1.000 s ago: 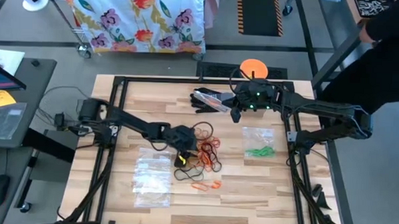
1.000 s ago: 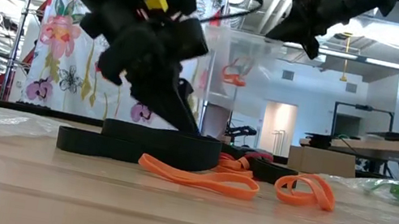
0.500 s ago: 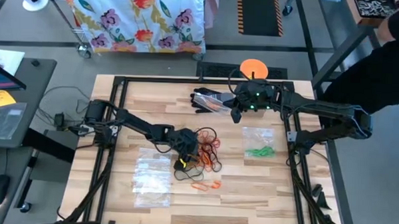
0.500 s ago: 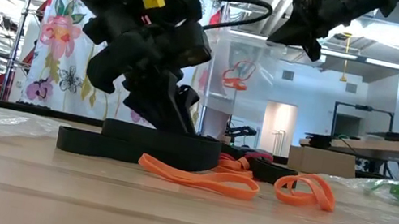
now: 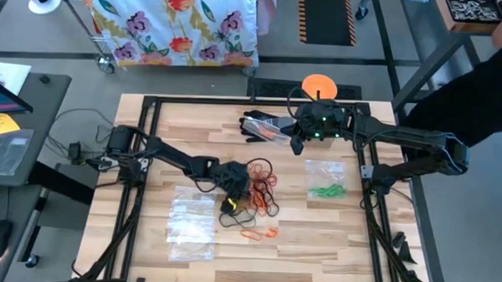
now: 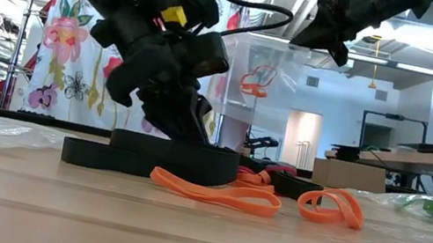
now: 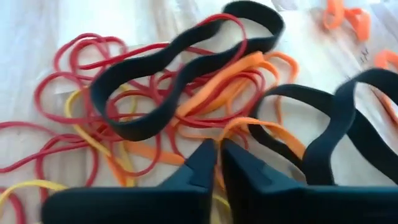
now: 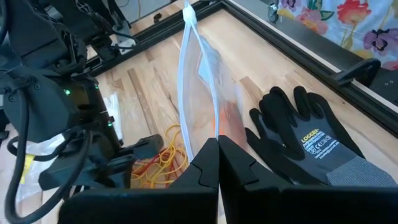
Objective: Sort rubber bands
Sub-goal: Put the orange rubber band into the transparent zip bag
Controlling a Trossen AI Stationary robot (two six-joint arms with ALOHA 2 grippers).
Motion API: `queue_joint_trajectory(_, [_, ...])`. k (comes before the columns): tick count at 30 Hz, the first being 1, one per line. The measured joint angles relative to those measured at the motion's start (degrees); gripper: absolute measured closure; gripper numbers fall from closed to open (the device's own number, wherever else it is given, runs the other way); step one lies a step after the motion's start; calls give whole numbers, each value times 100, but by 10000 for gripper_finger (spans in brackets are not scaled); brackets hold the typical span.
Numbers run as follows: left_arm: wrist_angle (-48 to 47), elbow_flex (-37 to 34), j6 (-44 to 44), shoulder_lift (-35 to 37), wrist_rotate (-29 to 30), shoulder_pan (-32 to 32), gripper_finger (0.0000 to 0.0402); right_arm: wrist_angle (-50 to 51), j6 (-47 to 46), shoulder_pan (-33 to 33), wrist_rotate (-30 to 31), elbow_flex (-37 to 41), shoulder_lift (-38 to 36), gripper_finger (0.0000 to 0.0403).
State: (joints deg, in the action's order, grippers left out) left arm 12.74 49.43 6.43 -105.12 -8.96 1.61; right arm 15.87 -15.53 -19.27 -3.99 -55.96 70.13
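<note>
My left gripper (image 7: 219,163) sat down in the rubber bands (image 5: 258,187) heaped mid-worktop, clenched on an orange band (image 7: 249,127) to pull that colour out. My right gripper (image 8: 217,163), at the far side beside the black glove (image 8: 314,146), pinched a clear bag (image 8: 202,87) upright so it hung ready; orange bands showed inside. To the right, another bag (image 5: 326,181) held green bands.

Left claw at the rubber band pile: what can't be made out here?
- Left claw: fingertips meet over an orange band; whether one is pinched is hidden by the fingers.
- High view: pile too small to count bands.
- Low view: near black band blocks the pile.
- Right claw: bag contents blurred.
</note>
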Motion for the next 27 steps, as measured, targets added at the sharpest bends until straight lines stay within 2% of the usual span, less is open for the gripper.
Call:
queue_joint_trajectory(4, [-57, 84, -24, 13, -48, -20, 397, -14, 0, 10, 0, 0, 0, 403])
queue_joint_trajectory(8, [-679, 429, 140, 196, -292, -16, 400, -29, 0, 13, 0, 2, 0, 403])
queue_joint_trajectory(16, [-1536, 713, 756, 1453, -38, -86, 401, -113, 59, 13, -2, 4, 2, 403])
queue_joint_trajectory(19, [-1507, 719, 897, 2002, 25, -178, 401, -96, 55, 19, -4, 4, 15, 403])
queue_joint_trajectory(23, [-920, 719, 971, 2570, 25, -362, 401, -74, -44, 55, -4, 4, 42, 403])
queue_joint_trajectory(27, [-365, 721, 1202, 2692, 29, -708, 401, -161, -89, 145, -6, 4, 83, 403])
